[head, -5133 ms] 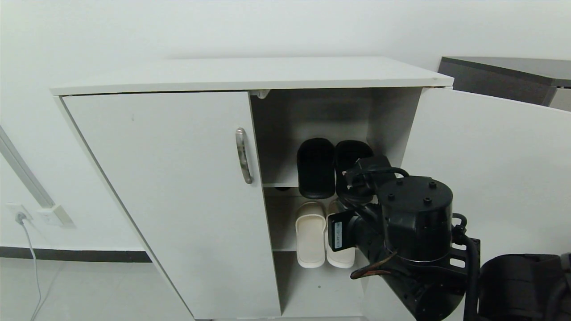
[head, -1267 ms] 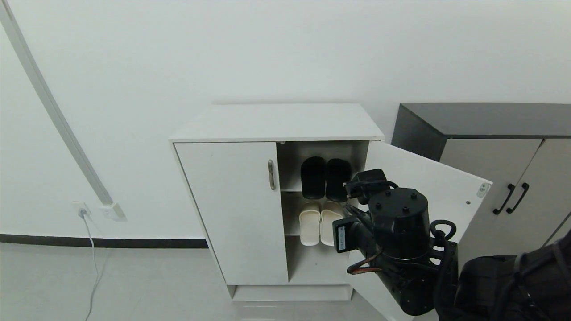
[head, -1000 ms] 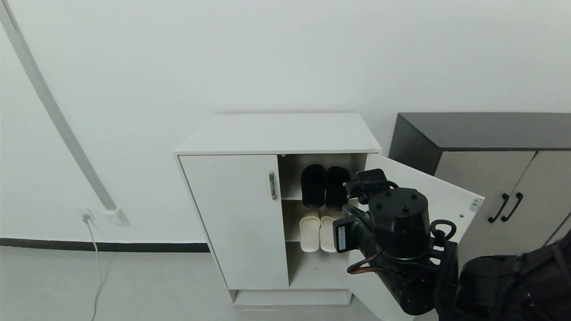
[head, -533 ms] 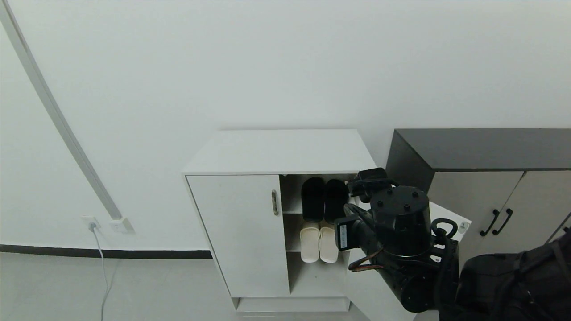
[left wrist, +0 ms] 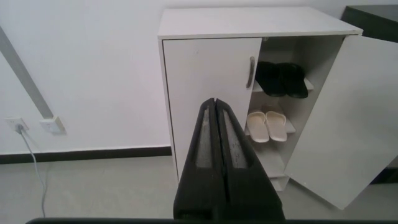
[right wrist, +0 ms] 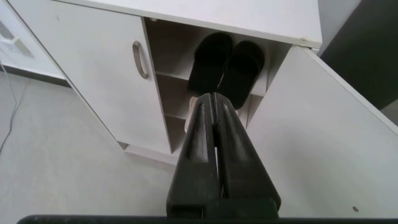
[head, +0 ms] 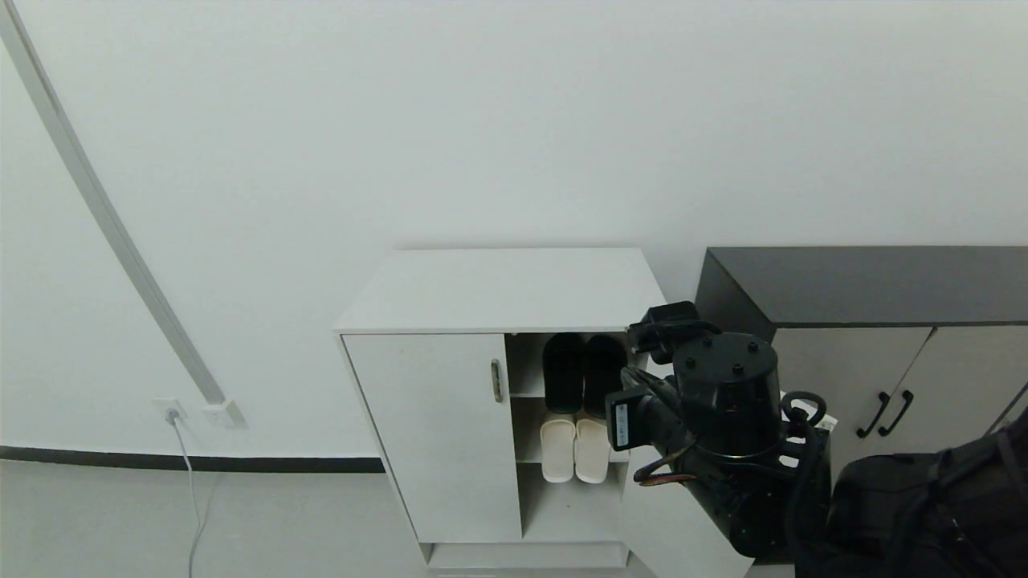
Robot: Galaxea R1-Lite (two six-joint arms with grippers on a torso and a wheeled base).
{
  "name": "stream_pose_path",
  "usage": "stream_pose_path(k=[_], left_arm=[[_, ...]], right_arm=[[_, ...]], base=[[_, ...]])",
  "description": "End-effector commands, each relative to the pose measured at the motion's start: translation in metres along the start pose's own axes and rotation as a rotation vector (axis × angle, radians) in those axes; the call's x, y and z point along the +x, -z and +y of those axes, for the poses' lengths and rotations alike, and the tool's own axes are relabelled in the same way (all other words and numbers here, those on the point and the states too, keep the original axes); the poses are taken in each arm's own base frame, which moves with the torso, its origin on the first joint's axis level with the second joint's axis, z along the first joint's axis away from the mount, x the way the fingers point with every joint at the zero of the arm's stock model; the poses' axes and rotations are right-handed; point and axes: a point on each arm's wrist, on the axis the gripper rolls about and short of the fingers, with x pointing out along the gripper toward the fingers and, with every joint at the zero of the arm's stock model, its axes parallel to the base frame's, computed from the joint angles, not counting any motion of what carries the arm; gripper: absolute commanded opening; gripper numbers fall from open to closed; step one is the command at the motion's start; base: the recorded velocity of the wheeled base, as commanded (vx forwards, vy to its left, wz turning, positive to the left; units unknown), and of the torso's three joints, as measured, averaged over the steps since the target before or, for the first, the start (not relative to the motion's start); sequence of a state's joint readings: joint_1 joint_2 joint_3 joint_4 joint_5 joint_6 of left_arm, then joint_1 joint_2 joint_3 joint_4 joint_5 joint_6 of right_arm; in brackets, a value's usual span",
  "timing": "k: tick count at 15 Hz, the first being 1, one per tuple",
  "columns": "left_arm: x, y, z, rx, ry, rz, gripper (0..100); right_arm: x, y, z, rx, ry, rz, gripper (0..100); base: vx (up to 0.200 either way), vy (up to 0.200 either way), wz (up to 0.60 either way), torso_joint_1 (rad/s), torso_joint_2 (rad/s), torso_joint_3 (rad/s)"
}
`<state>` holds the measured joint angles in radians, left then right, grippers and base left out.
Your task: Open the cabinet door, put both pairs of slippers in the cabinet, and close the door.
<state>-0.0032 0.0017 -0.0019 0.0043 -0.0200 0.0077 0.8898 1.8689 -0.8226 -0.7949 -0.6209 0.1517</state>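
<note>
The white cabinet (head: pixel 498 289) stands against the wall with its left door shut and its right door (left wrist: pixel 348 118) swung open. A black pair of slippers (head: pixel 584 371) lies on the top shelf. A white pair of slippers (head: pixel 574 448) lies on the shelf below it. The bottom compartment holds nothing. My right arm (head: pixel 727 401) hangs in front of the open door, hiding most of it in the head view. My right gripper (right wrist: pixel 213 96) is shut and empty, pointing at the shelves from a distance. My left gripper (left wrist: pixel 214 102) is shut and empty, well back from the cabinet.
A dark-topped cabinet (head: pixel 867 281) with black handles stands directly right of the white one. A wall socket with a cable (head: pixel 173 413) and a slanted conduit (head: pixel 104 217) are on the wall to the left. Bare grey floor (head: pixel 241 522) lies left of the cabinet.
The head view has pulled back from the cabinet, so the cabinet looks smaller and lower. The slippers stay on their shelves and the right arm has moved and come down a little.
</note>
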Motion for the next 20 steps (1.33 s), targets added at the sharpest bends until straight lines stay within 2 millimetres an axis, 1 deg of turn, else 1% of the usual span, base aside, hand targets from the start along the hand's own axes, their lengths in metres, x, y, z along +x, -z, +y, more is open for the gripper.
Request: stream_pose_path(k=[1,5,11,20], left_arm=[[0.0,0.0001,0.0,0.0,0.0,0.001,0],[0.0,0.0001,0.0,0.0,0.0,0.001,0],[0.0,0.0001,0.0,0.0,0.0,0.001,0],[-0.0001,-0.0003,0.0,0.0,0.003,-0.001,0]], right_arm=[[-0.0006,0.0001,-0.0004,-0.001,-0.001,0.0,0],[-0.0029,0.0004,-0.0015,-0.006,-0.003,0.0,0],[-0.003,-0.0001,-0.0045,-0.02,-0.003,0.001,0],[-0.0025,0.0029,-0.0046,-0.028,-0.001,0.01,0]], base=[[0.0,0.0,0.0,0.0,0.0,0.0],[0.0,0.0,0.0,0.0,0.0,0.0],[0.0,0.0,-0.6,0.01,0.0,0.0],[0.0,0.0,0.0,0.0,0.0,0.0]])
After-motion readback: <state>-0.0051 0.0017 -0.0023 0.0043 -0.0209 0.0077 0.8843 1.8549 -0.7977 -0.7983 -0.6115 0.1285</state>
